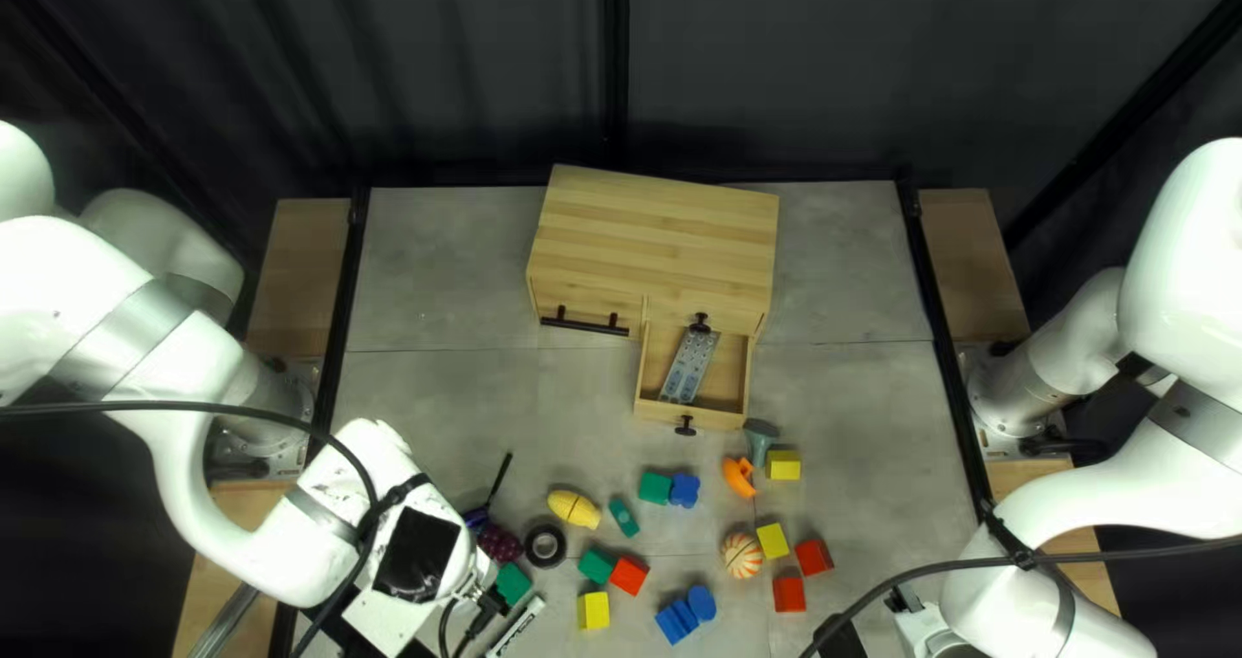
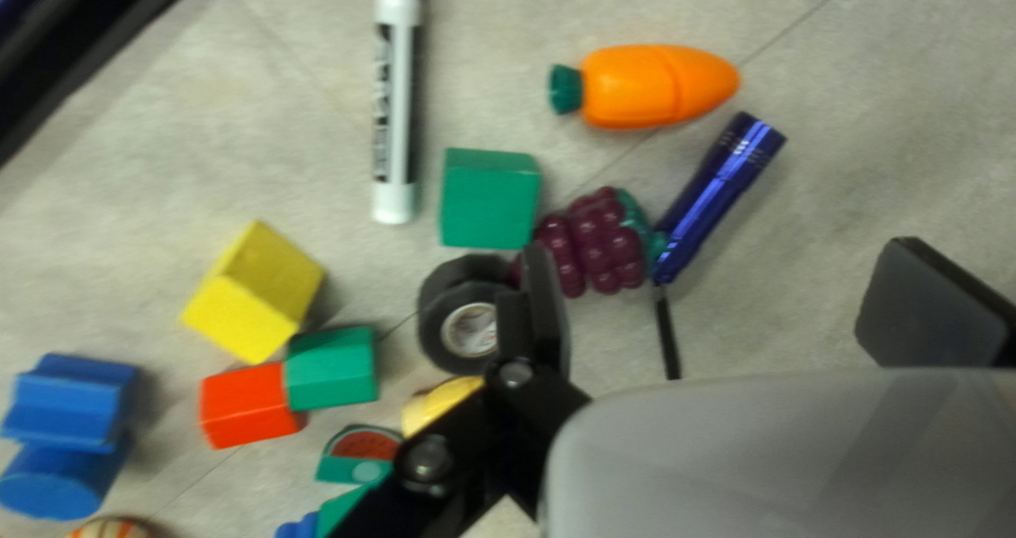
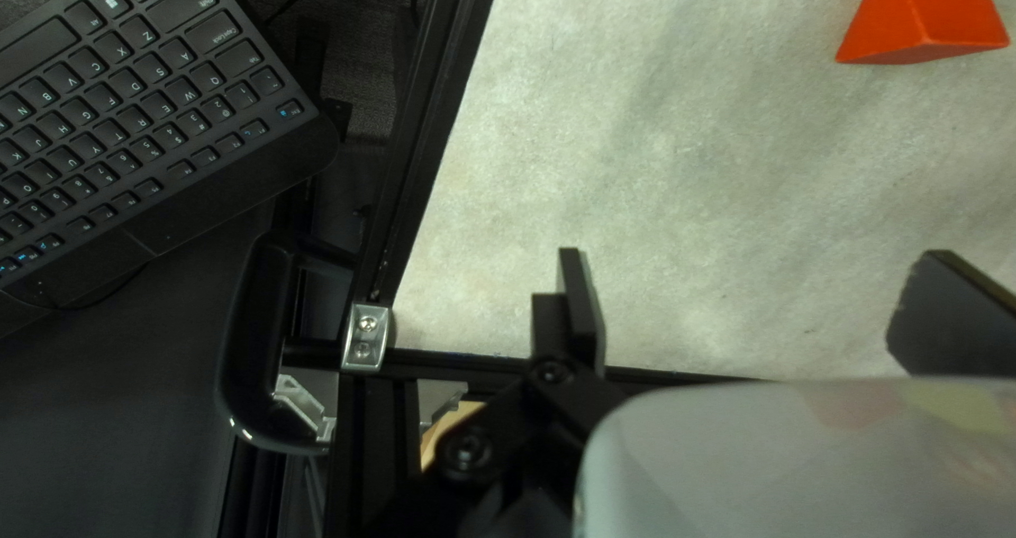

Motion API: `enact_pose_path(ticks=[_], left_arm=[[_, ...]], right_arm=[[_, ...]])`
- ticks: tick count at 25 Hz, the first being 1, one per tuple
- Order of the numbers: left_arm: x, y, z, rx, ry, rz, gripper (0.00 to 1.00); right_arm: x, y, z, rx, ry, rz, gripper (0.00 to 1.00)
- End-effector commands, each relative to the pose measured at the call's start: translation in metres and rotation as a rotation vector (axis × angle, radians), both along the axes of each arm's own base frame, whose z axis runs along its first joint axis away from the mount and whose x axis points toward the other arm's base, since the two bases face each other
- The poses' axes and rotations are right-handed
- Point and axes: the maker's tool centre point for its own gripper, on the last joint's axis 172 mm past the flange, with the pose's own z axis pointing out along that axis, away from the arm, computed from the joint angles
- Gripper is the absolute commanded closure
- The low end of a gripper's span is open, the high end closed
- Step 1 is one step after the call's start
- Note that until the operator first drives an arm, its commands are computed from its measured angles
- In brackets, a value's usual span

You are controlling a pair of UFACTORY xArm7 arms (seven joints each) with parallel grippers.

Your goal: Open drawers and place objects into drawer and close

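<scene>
A wooden drawer box point(image 1: 653, 238) stands at the table's back. Its small right drawer point(image 1: 718, 412) is pulled out, holding a grey perforated metal piece point(image 1: 690, 363); the left compartment with the long black handle is closed. My left gripper point(image 1: 485, 606) is low over the table's front left, its tips hidden from above. In the left wrist view my left gripper point(image 2: 741, 311) is open, above the table; a blue flashlight point(image 2: 720, 194) and purple grapes point(image 2: 601, 244) lie just ahead. My right gripper point(image 1: 841, 639) is at the front right; in its wrist view the gripper point(image 3: 762, 307) is open and empty.
Black tape point(image 2: 466, 326) lies by a left finger, with a marker point(image 2: 395, 115), carrot point(image 2: 656, 85) and green block point(image 2: 489, 199) ahead. More blocks, a yellow lemon point(image 1: 573, 508) and a striped ball point(image 1: 741, 555) lie in front of the drawer. A keyboard point(image 3: 127, 115) is beyond the table's frame.
</scene>
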Motion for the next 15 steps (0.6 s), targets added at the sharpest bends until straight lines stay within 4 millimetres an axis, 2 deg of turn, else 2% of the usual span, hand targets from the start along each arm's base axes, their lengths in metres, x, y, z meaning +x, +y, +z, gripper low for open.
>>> enact_pose_path(ticks=[1,12,15], left_arm=[[-0.006,-0.003,-0.015,-0.015,-0.012,-0.057,0.00],[-0.005,0.002,-0.019,-0.040,-0.022,-0.039,0.00],[-0.020,-0.008,-0.021,-0.058,-0.033,0.062,0.00]], right_arm=[[0.000,0.000,0.000,0.000,0.000,0.000,0.00],[0.000,0.000,0.000,0.000,0.000,0.000,0.00],[0.000,0.000,0.000,0.000,0.000,0.000,0.00]])
